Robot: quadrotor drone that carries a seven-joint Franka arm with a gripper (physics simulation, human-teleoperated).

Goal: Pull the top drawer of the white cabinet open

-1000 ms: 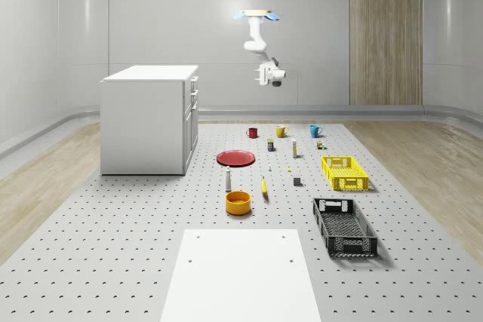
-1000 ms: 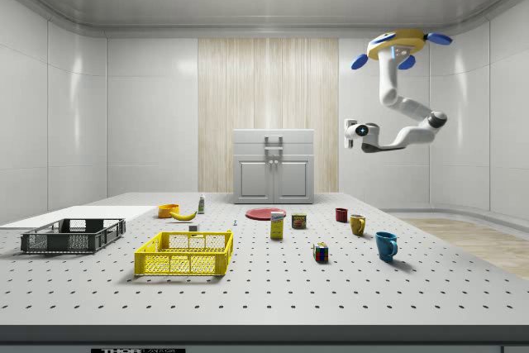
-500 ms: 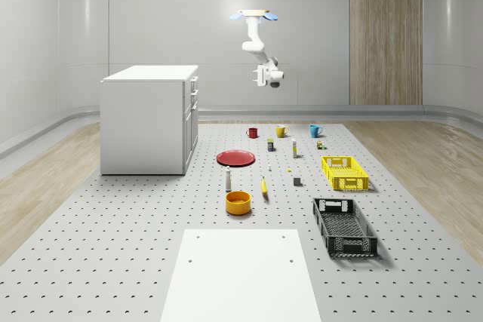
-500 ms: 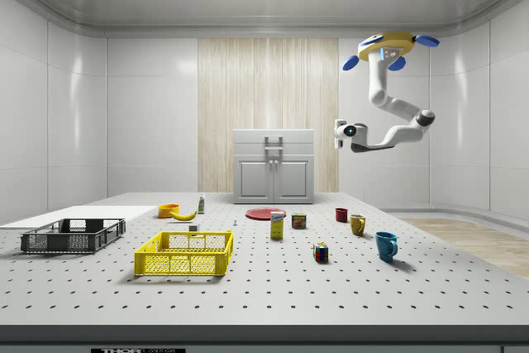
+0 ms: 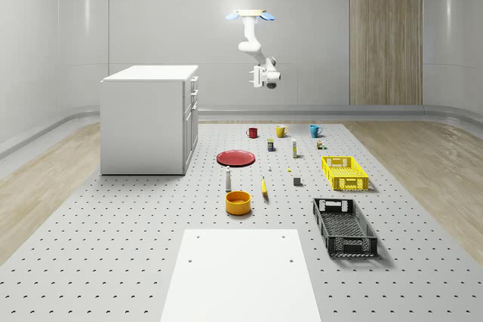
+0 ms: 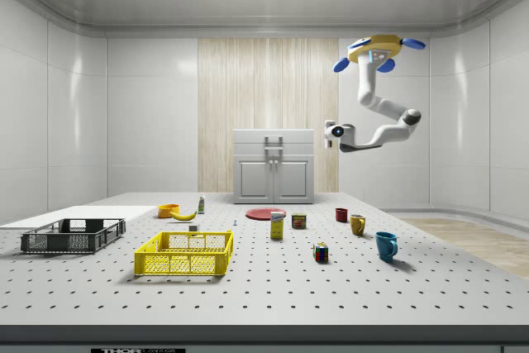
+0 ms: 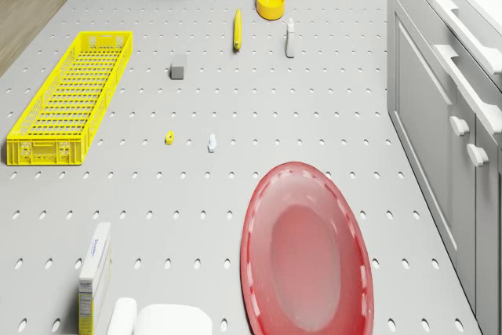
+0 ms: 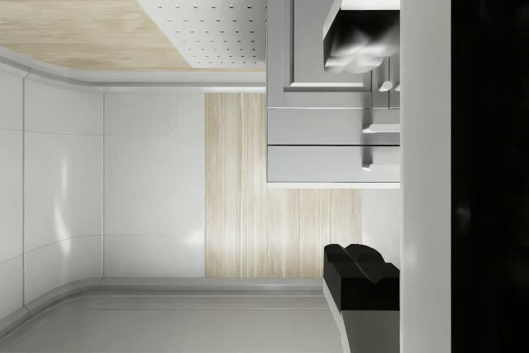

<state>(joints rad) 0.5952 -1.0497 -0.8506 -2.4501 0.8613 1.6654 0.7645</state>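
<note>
White cabinet (image 5: pixel 149 120) stands at the whole-scene view's left, drawer (image 6: pixel 274 139) shut. Red plate (image 5: pixel 236 157) lies beside it on the table (image 5: pixel 113 246); I log the yellow crate (image 5: pixel 345 173) and black crate (image 5: pixel 344 226) further right. My drone (image 5: pixel 250 15) hovers high above the mugs, gripper (image 5: pixel 259 75) well apart from the cabinet. Side view adds the drawer handles; drone view adds the plate close up. Finger spread: cannot tell.

Red plate (image 7: pixel 307 250), yellow crate (image 7: pixel 69 96), banana (image 7: pixel 237 29), yellow bowl (image 7: pixel 271 1) on pegboard table (image 7: pixel 235 170).
</note>
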